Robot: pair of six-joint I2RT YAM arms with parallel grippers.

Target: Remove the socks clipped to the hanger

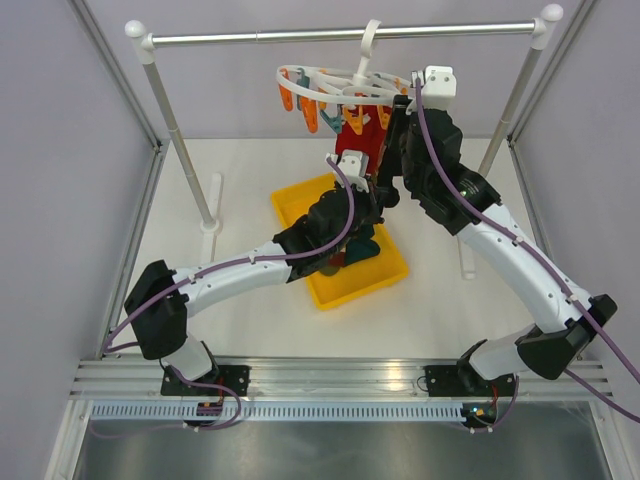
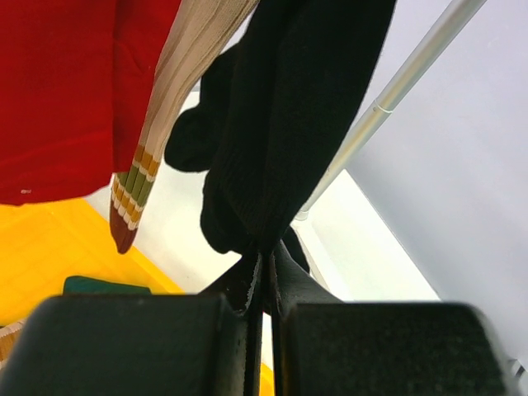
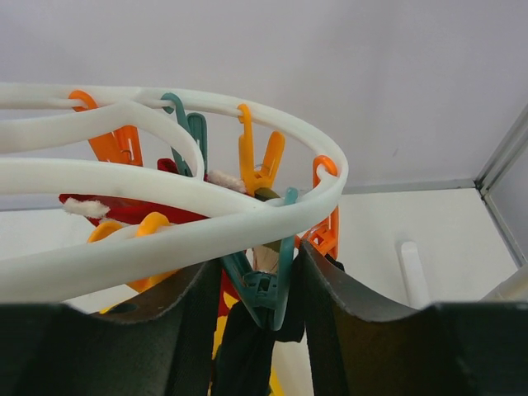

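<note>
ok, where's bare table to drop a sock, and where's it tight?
Free: table strip between the yellow bin and the arm bases; patch between bin and left rail post. Crowded: under the hanger, where the socks hang, the right claw sits at a teal clip and the left claw is shut on the black sock.

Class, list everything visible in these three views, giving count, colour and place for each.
rail: one, silver, across the back
hanger: one, white, hooked on rail
clips: several, orange and teal, under hanger
red sock: one, hanging under hanger
striped sock: one, cream, beside red sock
black sock: one, beside striped sock
bin: one, yellow, below hanger
teal fabric: one, in bin
left gripper: one, black, shut on black sock's tip
right gripper: one, black, jaws astride one teal clip
</note>
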